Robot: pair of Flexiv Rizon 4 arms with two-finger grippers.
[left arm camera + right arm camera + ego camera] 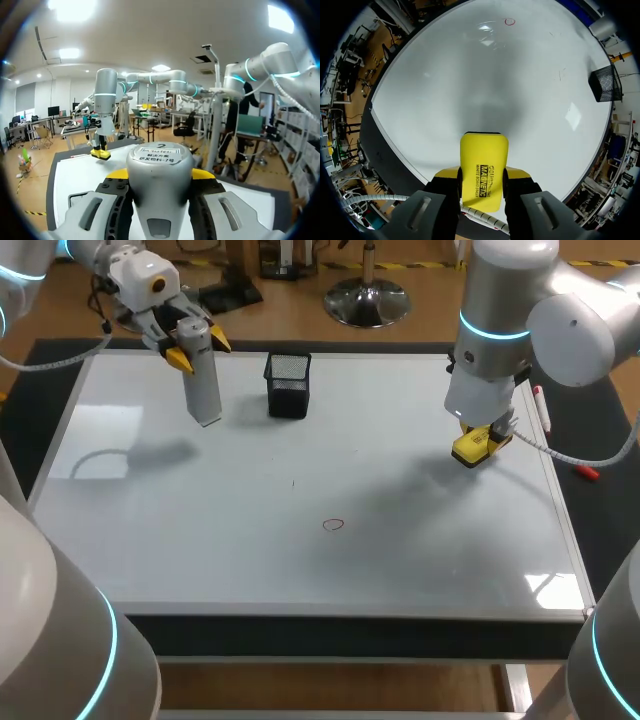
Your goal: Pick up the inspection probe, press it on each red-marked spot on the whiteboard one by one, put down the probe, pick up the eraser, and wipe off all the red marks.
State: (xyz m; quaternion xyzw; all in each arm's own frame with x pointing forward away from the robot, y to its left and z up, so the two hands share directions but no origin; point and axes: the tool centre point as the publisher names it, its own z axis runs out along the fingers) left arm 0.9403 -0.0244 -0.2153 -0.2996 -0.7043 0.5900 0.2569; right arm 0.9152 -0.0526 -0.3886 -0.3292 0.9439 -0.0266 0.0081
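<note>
**Left arm.** The left fingers (178, 358) are clamped on the inspection probe (203, 380). The probe is a grey cylinder hanging tip-down from between them, over the far corner of the whiteboard (200, 530). In the left wrist view, its capped end fills the gap between the two yellow tips. The probe tip appears to be clear of the board surface.

**Right arm.** The right fingers (445, 175) grasp the yellow eraser (484, 170) by its two long sides, and the eraser projects ahead of them. It sits low over the board, but contact with the surface cannot be confirmed.

**Board.** One red mark (333, 525), a small ring, is visible well ahead of the right fingers and well apart from the left fingers. No other red mark can be made out. A black mesh basket (288, 385) stands near the probe, on the side toward the right arm.

**Progress (assessment).**
- Eraser pick-up: complete.
- Probe put-down: not yet done, since the probe is in the left fingers' grasp.
- Wiping: at least one mark is outstanding.
- Pressing of this mark: cannot be verified.
</note>
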